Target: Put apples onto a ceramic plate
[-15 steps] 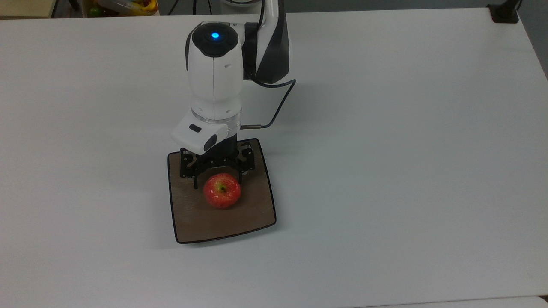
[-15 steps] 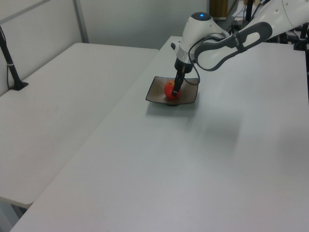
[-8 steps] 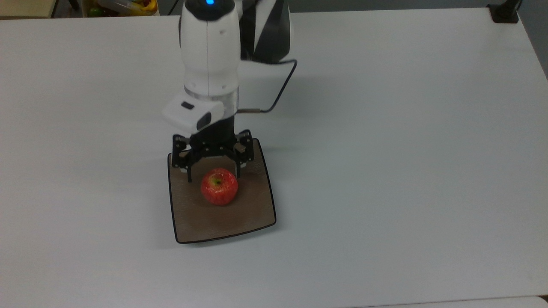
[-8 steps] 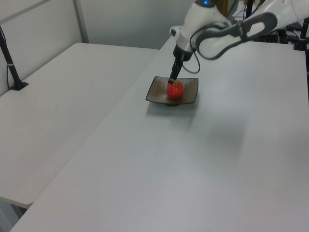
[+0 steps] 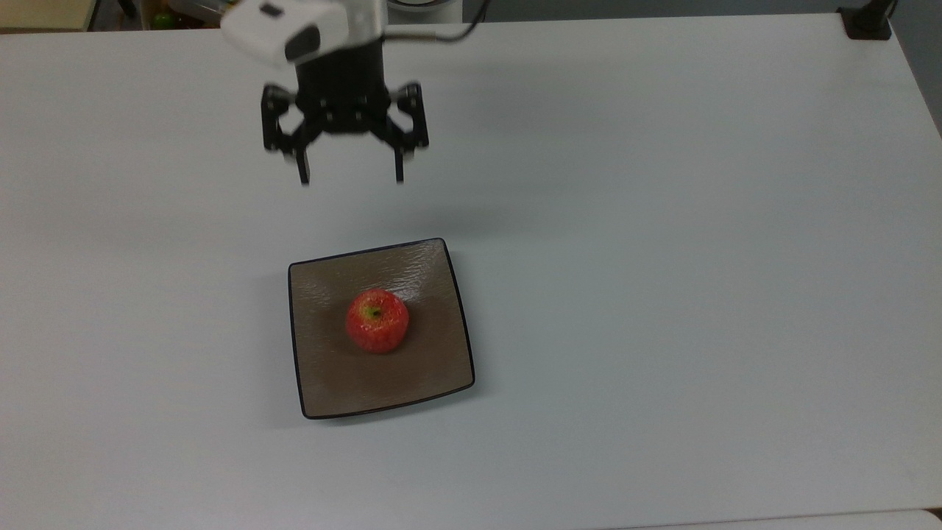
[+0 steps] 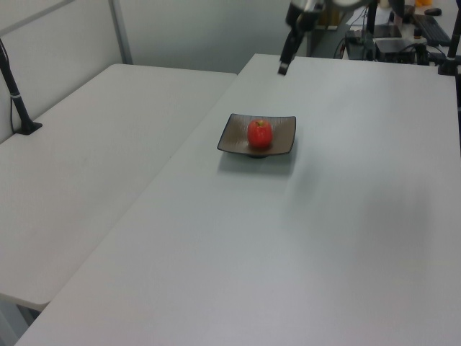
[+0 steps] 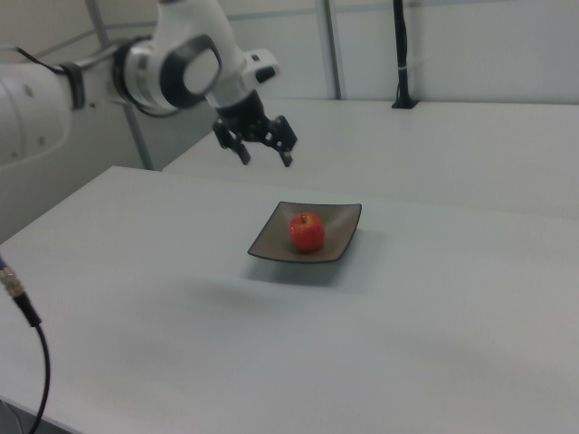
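Now the fingers [image 5: 302,171] of the gripper [image 5: 351,177] stand wide apart and hold nothing, hanging in the air above the white surface [image 5: 662,221]. In the top view the plate [image 5: 434,368] lies below the fingertips, well apart from them, roughly under the gap between the two fingers. The apple [image 5: 377,321] sits near the middle of that plate, stem dimple facing up, touching only the plate.

In the right view the gripper [image 7: 267,158] hangs up and to the right view's left of the plate [image 7: 271,244], with its fingers [image 7: 288,160] spread and pointing downward; the apple [image 7: 307,232] rests on the plate, lower than the fingertips and clear of them. In the left view the gripper [image 6: 284,70] is seen edge-on near the far side of the surface [image 6: 324,238], beyond the plate [image 6: 234,137] and the apple [image 6: 260,134], which lie nearer the camera than the fingers.
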Controlling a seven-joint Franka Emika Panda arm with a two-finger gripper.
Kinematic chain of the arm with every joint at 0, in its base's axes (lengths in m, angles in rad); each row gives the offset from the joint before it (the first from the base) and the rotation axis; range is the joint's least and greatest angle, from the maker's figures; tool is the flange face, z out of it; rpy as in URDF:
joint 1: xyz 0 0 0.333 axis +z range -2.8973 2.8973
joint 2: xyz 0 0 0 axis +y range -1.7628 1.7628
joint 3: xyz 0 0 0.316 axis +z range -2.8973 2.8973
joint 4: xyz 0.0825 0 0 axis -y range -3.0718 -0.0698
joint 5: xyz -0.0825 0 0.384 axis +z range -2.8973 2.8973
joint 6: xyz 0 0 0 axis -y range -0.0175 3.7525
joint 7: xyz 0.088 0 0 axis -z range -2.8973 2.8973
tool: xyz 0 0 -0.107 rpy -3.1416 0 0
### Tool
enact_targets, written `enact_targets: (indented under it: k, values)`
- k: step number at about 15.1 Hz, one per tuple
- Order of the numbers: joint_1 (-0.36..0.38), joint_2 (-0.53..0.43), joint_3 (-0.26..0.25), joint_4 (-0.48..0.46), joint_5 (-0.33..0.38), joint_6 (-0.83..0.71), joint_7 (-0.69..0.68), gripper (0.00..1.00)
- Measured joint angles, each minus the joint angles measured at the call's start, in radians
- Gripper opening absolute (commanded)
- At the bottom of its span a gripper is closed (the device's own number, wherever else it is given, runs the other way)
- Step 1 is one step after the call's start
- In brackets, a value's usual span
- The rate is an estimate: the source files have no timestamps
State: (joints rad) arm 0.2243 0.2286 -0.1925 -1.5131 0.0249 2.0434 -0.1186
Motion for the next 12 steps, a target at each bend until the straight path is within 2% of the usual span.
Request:
enact_targets:
  k: [6, 8, 12]
  values:
    - [-0.005, -0.206, 0.025, -0.011, 0.020, -0.343, 0.051, 1.00]
    - [-0.041, -0.251, 0.065, -0.028, 0.053, -0.410, 0.096, 1.00]
    - [-0.140, -0.299, 0.196, -0.072, 0.062, -0.457, 0.176, 1.00]
